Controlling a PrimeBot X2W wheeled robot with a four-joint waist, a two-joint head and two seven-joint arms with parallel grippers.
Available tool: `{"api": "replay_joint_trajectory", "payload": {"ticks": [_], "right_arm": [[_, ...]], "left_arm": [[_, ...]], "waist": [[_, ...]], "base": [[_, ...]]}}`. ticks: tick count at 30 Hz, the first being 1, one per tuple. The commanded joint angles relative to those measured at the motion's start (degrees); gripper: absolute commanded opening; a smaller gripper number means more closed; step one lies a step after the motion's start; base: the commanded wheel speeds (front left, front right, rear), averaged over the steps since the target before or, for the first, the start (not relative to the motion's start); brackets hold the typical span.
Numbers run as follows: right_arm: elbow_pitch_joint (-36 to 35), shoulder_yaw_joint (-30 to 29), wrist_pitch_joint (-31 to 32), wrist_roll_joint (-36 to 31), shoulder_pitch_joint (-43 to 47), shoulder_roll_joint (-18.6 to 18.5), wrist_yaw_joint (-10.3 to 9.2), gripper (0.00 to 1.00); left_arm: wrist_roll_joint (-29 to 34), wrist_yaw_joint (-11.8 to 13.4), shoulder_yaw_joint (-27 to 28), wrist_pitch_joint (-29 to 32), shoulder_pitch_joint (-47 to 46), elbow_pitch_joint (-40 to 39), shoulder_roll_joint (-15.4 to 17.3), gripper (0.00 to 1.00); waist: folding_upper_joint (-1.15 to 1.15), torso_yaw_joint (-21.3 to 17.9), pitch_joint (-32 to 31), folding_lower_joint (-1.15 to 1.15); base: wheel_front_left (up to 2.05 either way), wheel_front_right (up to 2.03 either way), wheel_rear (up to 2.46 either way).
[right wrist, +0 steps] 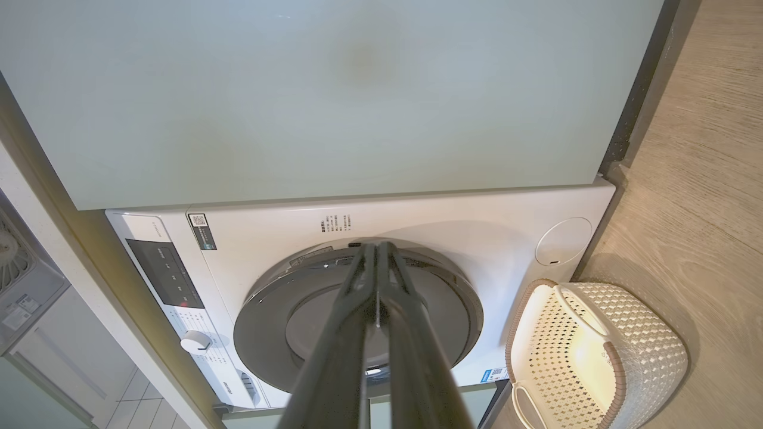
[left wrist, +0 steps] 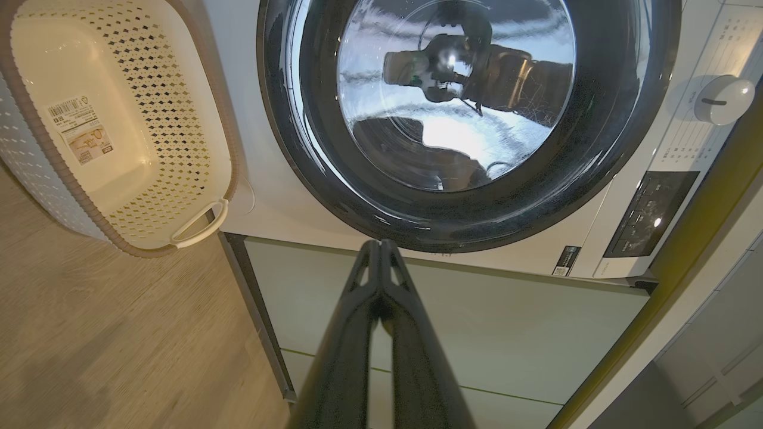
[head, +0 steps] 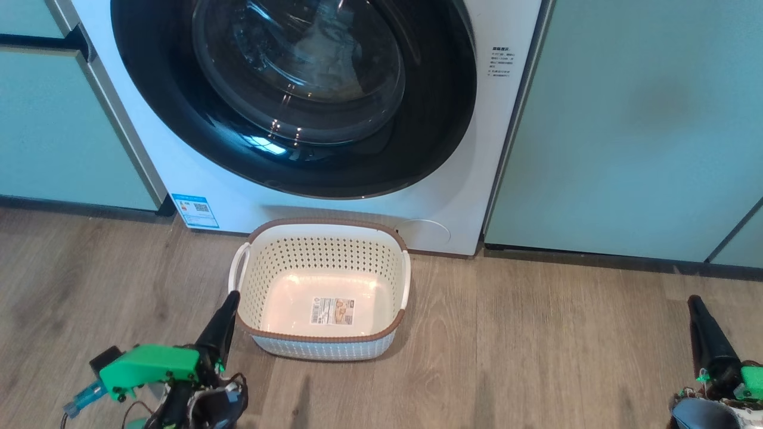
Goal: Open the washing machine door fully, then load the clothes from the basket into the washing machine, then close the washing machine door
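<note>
The washing machine (head: 459, 190) stands white between pale green cabinets. Its door (head: 173, 113), a glossy black rim around clear glass, lies flat against the front, also in the left wrist view (left wrist: 602, 149) and the right wrist view (right wrist: 265, 325). A pale shape shows dimly behind the glass; I cannot tell if it is the clothes. The cream basket (head: 326, 223) sits on the floor before the machine, holding just a label. My left gripper (head: 230, 297) is shut, tips at the basket's near left corner. My right gripper (head: 695, 301) is shut, far to the right over the floor.
Pale green cabinet fronts (head: 626, 131) flank the machine on both sides. A wood-look floor (head: 536, 357) stretches in front. The control panel and a white dial (left wrist: 724, 98) sit on the machine's top strip. A round service cover (head: 424, 231) is low on the front.
</note>
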Motion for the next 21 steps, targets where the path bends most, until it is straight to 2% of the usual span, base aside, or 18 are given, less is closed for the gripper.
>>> {"api": "replay_joint_trajectory", "payload": {"ticks": [1,21], "right_arm": [[-1.83,0.89,0.34,-0.05,-3.2,-0.6,-0.16,0.0],[-1.83,0.85,0.37,-0.08,-3.21,-0.57,-0.16,0.0]], "left_arm": [[-0.3,-0.51,1.88,0.35,-3.23,-1.59,0.34,0.0],[-0.31,-0.51,1.88,0.35,-3.23,-1.59,0.34,0.0]], "waist": [[0.0,0.0,0.0,0.0],[0.0,0.0,0.0,0.0]], "base": [[0.0,0.0,0.0],[0.0,0.0,0.0]]}}
